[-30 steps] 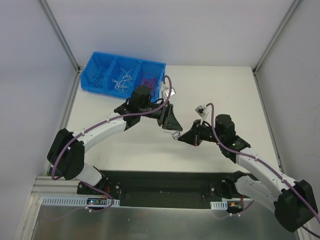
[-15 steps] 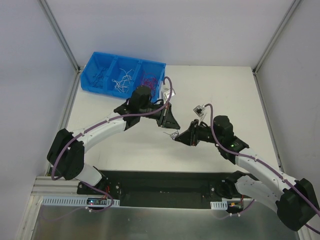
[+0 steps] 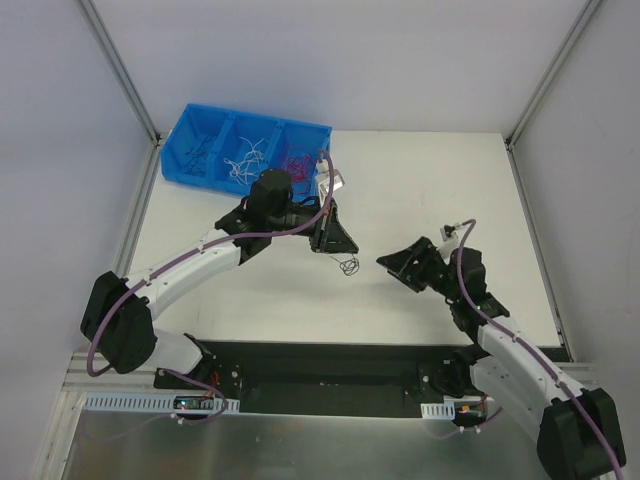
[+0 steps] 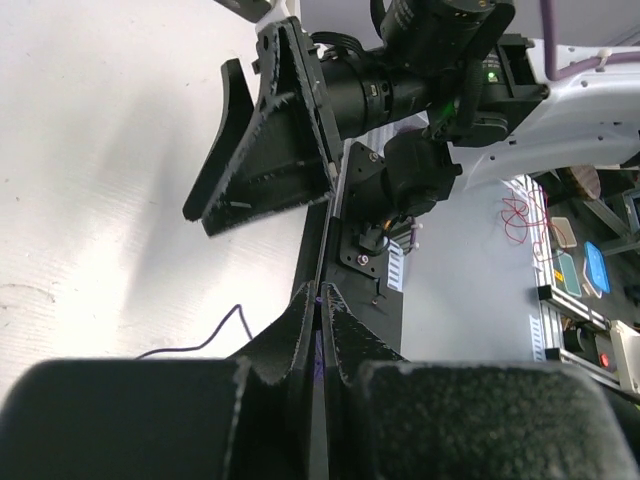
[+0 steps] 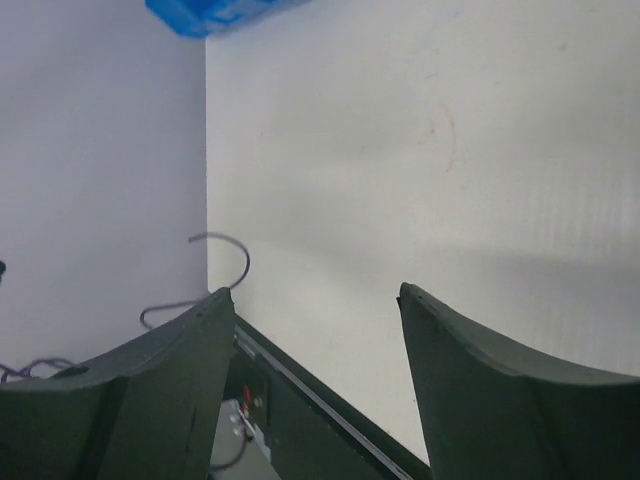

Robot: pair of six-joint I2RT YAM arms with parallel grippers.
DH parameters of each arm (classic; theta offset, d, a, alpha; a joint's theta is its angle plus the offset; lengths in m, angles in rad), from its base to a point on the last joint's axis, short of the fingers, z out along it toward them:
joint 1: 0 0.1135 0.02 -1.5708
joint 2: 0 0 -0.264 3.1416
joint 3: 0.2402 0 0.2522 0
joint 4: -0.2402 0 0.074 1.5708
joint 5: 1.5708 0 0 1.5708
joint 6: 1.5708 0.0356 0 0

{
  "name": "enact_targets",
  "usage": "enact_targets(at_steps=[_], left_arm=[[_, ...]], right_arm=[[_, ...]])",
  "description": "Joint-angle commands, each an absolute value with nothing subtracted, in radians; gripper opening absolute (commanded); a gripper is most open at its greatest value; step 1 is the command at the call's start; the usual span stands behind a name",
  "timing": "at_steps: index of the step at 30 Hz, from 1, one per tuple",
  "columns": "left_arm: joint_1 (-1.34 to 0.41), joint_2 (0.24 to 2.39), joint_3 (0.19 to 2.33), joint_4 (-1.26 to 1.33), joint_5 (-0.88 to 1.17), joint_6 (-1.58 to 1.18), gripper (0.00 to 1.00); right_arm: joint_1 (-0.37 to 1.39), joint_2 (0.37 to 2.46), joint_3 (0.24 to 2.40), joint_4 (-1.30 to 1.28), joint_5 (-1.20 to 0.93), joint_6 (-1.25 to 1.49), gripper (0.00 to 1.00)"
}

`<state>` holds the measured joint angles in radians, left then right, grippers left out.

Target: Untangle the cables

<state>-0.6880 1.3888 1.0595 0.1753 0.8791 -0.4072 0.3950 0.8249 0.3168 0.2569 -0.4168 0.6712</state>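
The cables (image 3: pixel 348 266) are a tiny dark curly bunch hanging just under the tip of my left gripper (image 3: pixel 343 245), mid-table. In the left wrist view that gripper (image 4: pixel 320 292) is shut, with a purple glint pinched between its pads and a dark strand (image 4: pixel 205 340) trailing off to the left. My right gripper (image 3: pixel 388 262) sits a short way to the right of the bunch, apart from it. Its jaws (image 5: pixel 315 292) are open with nothing between them. One curl of wire (image 5: pixel 232 252) shows beyond its left finger.
A blue bin (image 3: pixel 245 150) with three compartments of sorted wires stands at the back left, behind the left arm. The black base plate (image 3: pixel 330 370) runs along the near edge. The right gripper's fingers (image 4: pixel 270 150) loom close ahead in the left wrist view.
My right gripper has opened and pulled back to the right, away from the bunch. The left gripper has shut, and the cables now hang from it alone.
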Motion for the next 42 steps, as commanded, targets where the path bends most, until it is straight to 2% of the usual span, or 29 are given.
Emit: enact_targets(at_steps=[1, 4, 7, 21, 23, 25, 26, 27, 28, 30, 37, 42], left_arm=[[-0.698, 1.356, 1.071, 0.199, 0.891, -0.387, 0.0], [-0.699, 1.356, 1.071, 0.199, 0.894, -0.388, 0.0], [-0.699, 1.356, 1.069, 0.202, 0.896, -0.388, 0.0], [-0.71, 1.361, 1.069, 0.204, 0.899, -0.38, 0.0], [-0.712, 1.361, 1.069, 0.204, 0.9, -0.38, 0.0], [-0.712, 1.361, 1.069, 0.206, 0.902, -0.38, 0.0], [-0.712, 1.359, 1.069, 0.206, 0.902, -0.38, 0.0], [-0.712, 1.358, 1.069, 0.204, 0.902, -0.379, 0.0], [-0.712, 1.355, 1.071, 0.201, 0.897, -0.371, 0.0], [-0.712, 1.339, 1.075, 0.177, 0.879, -0.344, 0.0], [-0.712, 1.218, 1.068, 0.071, 0.685, -0.238, 0.0], [-0.71, 0.964, 0.945, -0.115, 0.265, -0.221, 0.0]], right_arm=[[0.333, 0.764, 0.271, 0.269, -0.368, 0.937, 0.71], [0.339, 0.831, 0.343, 0.19, -0.409, 0.93, 0.74], [0.376, 0.929, 0.383, 0.222, -0.468, 0.988, 0.75], [0.627, 1.276, 0.341, 0.96, -0.36, 1.518, 0.71], [0.667, 1.346, 0.338, 1.088, -0.347, 1.593, 0.68], [0.704, 1.431, 0.341, 1.228, -0.324, 1.656, 0.56], [0.715, 1.472, 0.344, 1.297, -0.313, 1.67, 0.43], [0.725, 1.535, 0.344, 1.346, -0.302, 1.686, 0.24], [0.729, 1.58, 0.342, 1.377, -0.301, 1.7, 0.14], [0.738, 1.653, 0.334, 1.431, -0.285, 1.707, 0.01], [0.707, 1.827, 0.344, 1.509, -0.276, 1.626, 0.01], [0.592, 1.833, 0.308, 1.491, -0.313, 1.508, 0.01]])
